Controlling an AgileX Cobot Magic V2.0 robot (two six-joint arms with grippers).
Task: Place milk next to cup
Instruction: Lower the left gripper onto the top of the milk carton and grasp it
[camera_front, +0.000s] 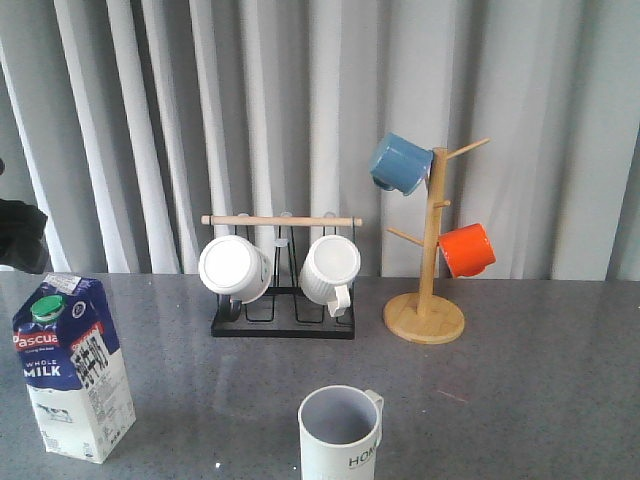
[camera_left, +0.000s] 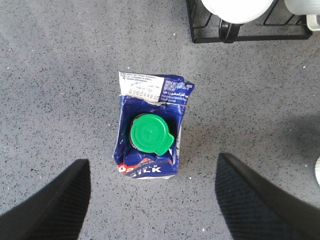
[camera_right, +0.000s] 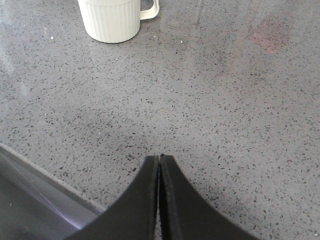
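Only the cup (camera_front: 341, 435) is cropped, its "HOME" lettering half-shown.

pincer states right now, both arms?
Left pincer: open, above the milk, holding nothing.
Right pincer: closed, empty, over bare table, short of the cup.

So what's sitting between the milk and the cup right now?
Nothing: in the front view only bare grey tabletop separates the milk from the cup.
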